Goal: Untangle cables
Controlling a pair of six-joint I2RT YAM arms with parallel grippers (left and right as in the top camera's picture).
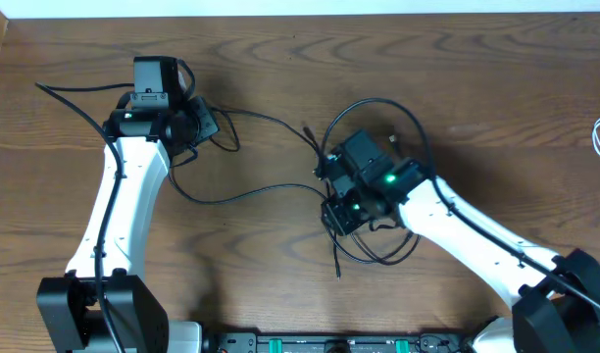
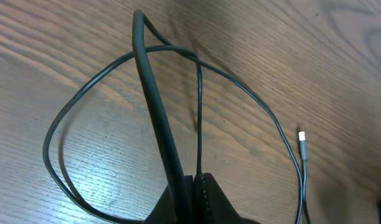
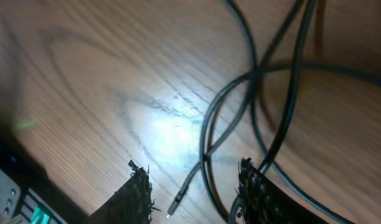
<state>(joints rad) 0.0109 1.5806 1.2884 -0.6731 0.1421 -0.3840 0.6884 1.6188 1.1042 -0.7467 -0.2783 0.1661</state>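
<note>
Two black cables on wooden table

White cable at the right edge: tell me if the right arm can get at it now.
Probably yes. The white cable lies alone with nothing over it, on that arm's own side. The right claw is open but sits among the black cables, so it would likely need to lift clear first.

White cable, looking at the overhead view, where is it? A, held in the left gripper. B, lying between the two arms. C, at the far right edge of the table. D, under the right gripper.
C: the white cable shows as a small loop at the far right edge of the table, well apart from the black cables near the middle.
</note>
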